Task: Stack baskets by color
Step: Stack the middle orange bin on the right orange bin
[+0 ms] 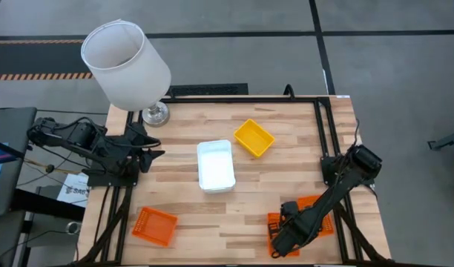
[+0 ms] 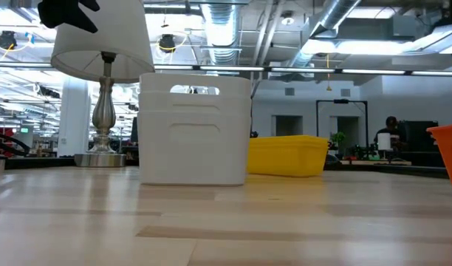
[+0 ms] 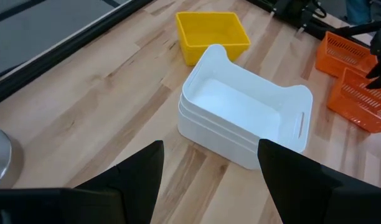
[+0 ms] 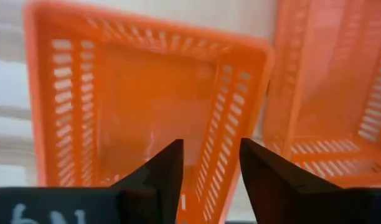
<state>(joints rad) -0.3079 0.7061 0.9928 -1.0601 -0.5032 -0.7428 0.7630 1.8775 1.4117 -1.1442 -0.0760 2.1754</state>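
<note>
Near the table's [image 1: 249, 215] front right corner, right hand [image 4: 210, 171], fingers parted astride an orange basket's [image 4: 116, 106] wall for lifting; left hand [image 3: 209, 171] waits wide.

left hand [image 1: 154, 153]: fingers apart, at table's left edge | right hand [image 1: 281, 241]: low, front-right, fingers parted
</note>
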